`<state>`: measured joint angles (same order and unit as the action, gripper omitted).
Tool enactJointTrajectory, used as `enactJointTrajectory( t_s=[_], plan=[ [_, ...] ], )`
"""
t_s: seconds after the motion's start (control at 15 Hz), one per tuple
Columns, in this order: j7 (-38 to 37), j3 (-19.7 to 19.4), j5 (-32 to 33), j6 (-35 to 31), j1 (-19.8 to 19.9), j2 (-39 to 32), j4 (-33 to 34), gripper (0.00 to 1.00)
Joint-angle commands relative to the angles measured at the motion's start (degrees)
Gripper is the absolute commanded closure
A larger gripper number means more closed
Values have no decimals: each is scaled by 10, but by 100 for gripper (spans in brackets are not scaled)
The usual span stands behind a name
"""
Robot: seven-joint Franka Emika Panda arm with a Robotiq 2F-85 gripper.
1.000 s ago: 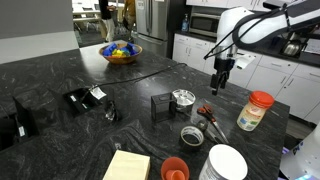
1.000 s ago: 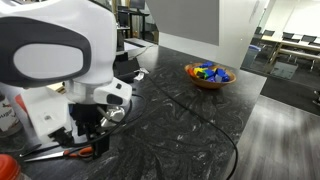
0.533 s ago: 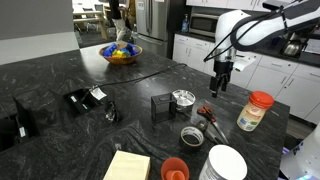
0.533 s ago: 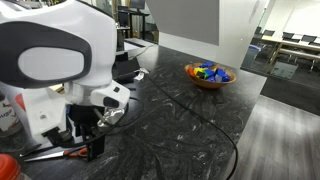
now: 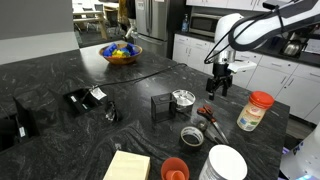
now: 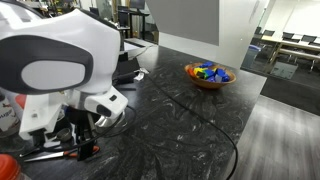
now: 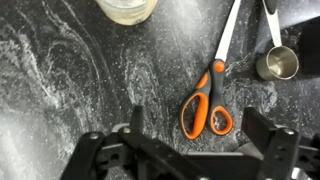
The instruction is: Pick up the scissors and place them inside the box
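Note:
The scissors (image 7: pixel 214 72) lie flat on the dark marbled counter; their loop handles look orange-red and the light blades point away from me in the wrist view. They also show in both exterior views (image 5: pixel 209 112) (image 6: pixel 50 155). My gripper (image 7: pixel 198 135) is open and empty. It hangs just above the handles, with one finger on each side of them, and it shows in both exterior views (image 5: pixel 220 86) (image 6: pixel 80 146). The small dark grey box (image 5: pixel 160 106) stands upright on the counter, apart from the scissors, beside a round silver tin (image 5: pixel 183 98).
A jar with a red lid (image 5: pixel 257 110) stands close to the scissors. A metal measuring cup (image 7: pixel 278 63) lies by the blades. A small round container (image 5: pixel 191 134), a red cup (image 5: pixel 175 168), a white lid (image 5: pixel 225 163), a yellow pad (image 5: pixel 127 166), a black labelled case (image 5: pixel 85 98) and a bowl (image 5: pixel 122 53) are around.
My gripper has moved a little sideways over the counter. Nothing on the counter has moved.

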<state>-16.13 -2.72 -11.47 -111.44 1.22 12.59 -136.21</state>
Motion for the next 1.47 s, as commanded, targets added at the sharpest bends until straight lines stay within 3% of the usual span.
enactJointTrajectory(
  t_s=[0.0,0.2,0.27,0.93,1.4],
  plan=[
    [-80,7,-53,6,10,-2,-7,0],
    [-152,20,-26,-29,12,6,-23,0],
    [-118,13,-34,-10,10,-2,-13,0],
    [-154,19,-38,-28,11,-10,-17,0],
    [-176,30,-41,-58,0,-55,-22,0]
  ],
)
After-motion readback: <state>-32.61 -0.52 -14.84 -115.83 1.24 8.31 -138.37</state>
